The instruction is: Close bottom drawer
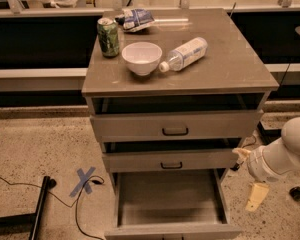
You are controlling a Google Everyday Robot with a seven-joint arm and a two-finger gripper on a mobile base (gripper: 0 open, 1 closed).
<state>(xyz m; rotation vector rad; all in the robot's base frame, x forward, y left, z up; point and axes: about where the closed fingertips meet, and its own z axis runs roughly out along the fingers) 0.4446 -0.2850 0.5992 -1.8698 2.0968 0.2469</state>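
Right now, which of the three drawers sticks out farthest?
The bottom drawer, tray fully exposed; middle drawer and top drawer barely protrude. The gripper hangs at its right.

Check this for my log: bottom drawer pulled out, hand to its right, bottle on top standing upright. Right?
No: the camera view shows the bottle lying on its side. The bottom drawer is pulled out, with the hand to its right.

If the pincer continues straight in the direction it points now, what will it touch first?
Probably the speckled beige floor. The pincer hangs right of the open grey bottom drawer and points downward, outside it, though depth is unclear.
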